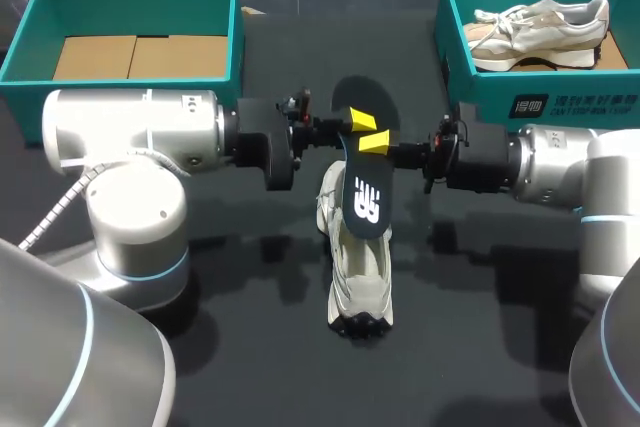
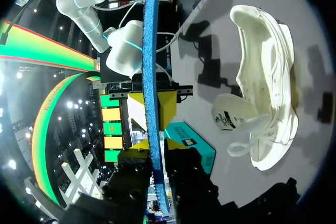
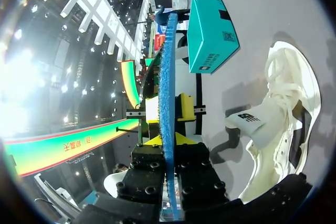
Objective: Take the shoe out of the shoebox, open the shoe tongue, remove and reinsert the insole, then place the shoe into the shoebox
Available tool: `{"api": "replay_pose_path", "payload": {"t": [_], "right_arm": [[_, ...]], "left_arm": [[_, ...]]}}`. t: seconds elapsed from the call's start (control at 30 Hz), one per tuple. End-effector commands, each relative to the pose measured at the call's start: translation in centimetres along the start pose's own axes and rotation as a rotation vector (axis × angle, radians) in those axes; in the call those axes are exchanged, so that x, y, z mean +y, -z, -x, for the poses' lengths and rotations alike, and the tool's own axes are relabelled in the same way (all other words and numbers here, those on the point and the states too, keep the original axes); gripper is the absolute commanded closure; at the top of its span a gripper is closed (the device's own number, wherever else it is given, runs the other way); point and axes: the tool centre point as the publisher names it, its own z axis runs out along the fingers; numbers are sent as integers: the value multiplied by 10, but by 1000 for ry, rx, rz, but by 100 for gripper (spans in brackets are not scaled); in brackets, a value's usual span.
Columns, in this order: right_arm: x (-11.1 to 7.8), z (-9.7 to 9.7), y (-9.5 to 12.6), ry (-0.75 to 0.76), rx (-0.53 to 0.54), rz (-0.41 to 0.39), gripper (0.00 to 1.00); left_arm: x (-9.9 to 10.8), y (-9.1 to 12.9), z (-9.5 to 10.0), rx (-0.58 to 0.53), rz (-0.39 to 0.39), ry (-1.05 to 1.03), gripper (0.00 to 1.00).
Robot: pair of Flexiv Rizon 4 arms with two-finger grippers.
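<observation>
A dark insole (image 1: 365, 162) with a white logo and a blue underside is held roughly flat in the air, well above the white shoe (image 1: 360, 267). The shoe lies on the black table between my arms. My left gripper (image 1: 358, 121) comes in from the left and my right gripper (image 1: 377, 143) from the right, both at the insole's far half. In the left wrist view the insole (image 2: 152, 77) runs between the left gripper (image 2: 157, 148), shut on it, with the shoe (image 2: 268, 93) beside. In the right wrist view the right gripper (image 3: 168, 142) is shut on the insole (image 3: 167, 103).
A teal shoebox (image 1: 20, 57) with a bare cardboard bottom stands at the back left. A second teal shoebox (image 1: 540, 102) at the back right holds another pale shoe (image 1: 540, 27). Black table shows around the shoe.
</observation>
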Motion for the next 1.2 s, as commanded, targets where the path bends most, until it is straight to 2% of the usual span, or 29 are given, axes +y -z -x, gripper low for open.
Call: {"api": "replay_pose_path", "payload": {"t": [0.03, 0.1, 0.3, 0.33, 0.37, 0.4, 0.57, 0.9, 1.0, 1.2], "right_arm": [[0, 2, 0, -3, 0, -2, 100], [0, 2, 0, -4, 0, -1, 100], [1, 4, 1, -11, 6, -2, 100], [1, 4, 1, -12, 6, -2, 69], [1, 5, 2, -12, 6, -2, 18], [1, 5, 2, -14, 10, -4, 0], [2, 7, 12, -2, 12, -14, 0], [2, 3, 55, 95, -9, 30, 0], [2, 4, 65, 142, -20, -19, 0], [2, 4, 65, 142, -20, -19, 0]], "left_arm": [[-2, -3, -1, 3, 3, -1, 93], [-2, -4, -1, 3, 2, -1, 100], [-3, -4, -1, 2, 2, -5, 100], [-3, -4, -2, 1, 2, -5, 100], [-3, -3, -2, 0, 2, -6, 100], [-3, -3, -1, -1, 2, -6, 100], [-3, 2, -1, -1, 4, -5, 100], [-12, 23, 3, 5, 9, 32, 100], [-20, 32, 9, 10, 9, 32, 100], [-39, 51, 21, 29, 24, 20, 100]]}}
